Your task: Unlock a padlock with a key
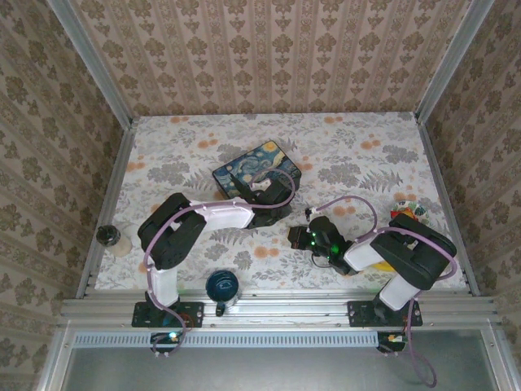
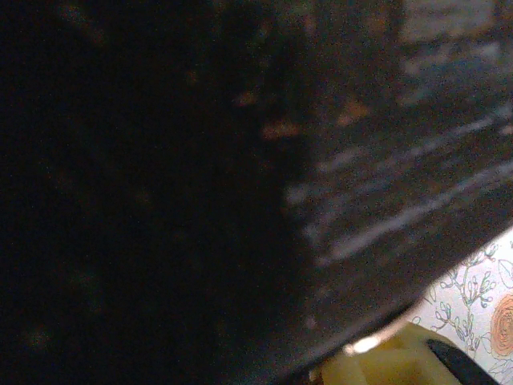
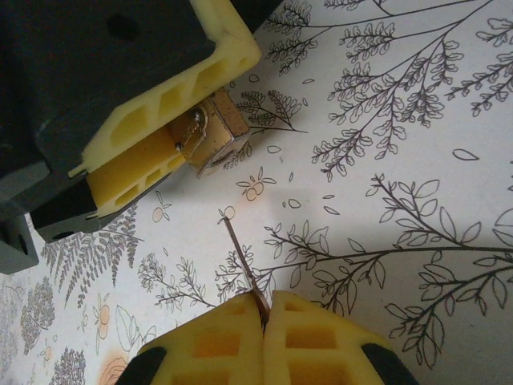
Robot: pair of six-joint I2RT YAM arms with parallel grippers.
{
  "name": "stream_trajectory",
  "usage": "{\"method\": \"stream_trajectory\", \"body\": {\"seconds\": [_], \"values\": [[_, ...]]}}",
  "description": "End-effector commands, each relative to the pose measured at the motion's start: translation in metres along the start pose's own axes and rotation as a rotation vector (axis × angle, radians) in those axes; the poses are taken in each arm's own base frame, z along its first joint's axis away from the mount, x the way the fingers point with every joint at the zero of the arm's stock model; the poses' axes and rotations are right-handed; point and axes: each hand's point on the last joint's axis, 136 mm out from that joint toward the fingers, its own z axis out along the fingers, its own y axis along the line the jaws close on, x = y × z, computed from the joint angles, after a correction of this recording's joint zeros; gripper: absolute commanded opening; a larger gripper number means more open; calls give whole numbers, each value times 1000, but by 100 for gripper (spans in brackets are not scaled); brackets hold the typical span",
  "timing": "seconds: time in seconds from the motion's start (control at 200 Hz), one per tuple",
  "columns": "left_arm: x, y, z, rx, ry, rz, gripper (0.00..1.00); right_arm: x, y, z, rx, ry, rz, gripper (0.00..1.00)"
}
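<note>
1. Right gripper (image 3: pixel 264 310), at 6 o'clock in the right wrist view, had its yellow pads pressed together on the key (image 3: pixel 241 258). It held the key by one end, and the free end pointed to about 11 o'clock.
2. Left gripper (image 3: pixel 204 120), at 10 o'clock in the same view, was pinching the padlock (image 3: pixel 224 136). The silvery shackle sat back between the fingers and the brass body stuck out toward 4 o'clock.
3. Key tip and padlock were near but apart, with the padlock at roughly 12 o'clock from the tip and bare floral table (image 3: pixel 401 200) between them.
4. In the top view the left arm ended at the 5 o'clock corner of the painted tin (image 1: pixel 244 167). The left wrist view was dark and blurred and gave nothing useful.
5. Handling judgement, padlock: it was rigid and light, with smooth metal faces that looked likely to slip or swivel on the shackle under a push. A hold across the body's flat faces would resist that better.
6. Handling judgement, key: it was a thin, stiff sliver that could easily twist between the pads or bend if driven in off-axis. It needed a firm grip on the head with the blade left free.
7. Keyhole face could not be made out.
</note>
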Motion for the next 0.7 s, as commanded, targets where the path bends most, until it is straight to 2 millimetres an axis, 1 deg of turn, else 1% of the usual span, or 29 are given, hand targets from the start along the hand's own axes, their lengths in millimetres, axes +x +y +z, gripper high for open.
{"method": "stream_trajectory", "body": {"seconds": [0.0, 0.695], "values": [[3, -15, -7, 74, 33, -66, 10, 5, -2, 6, 8, 21, 15, 0], [4, -18, -8, 87, 54, -81, 9, 4, -6, 13, 10, 11, 31, 0]]}}
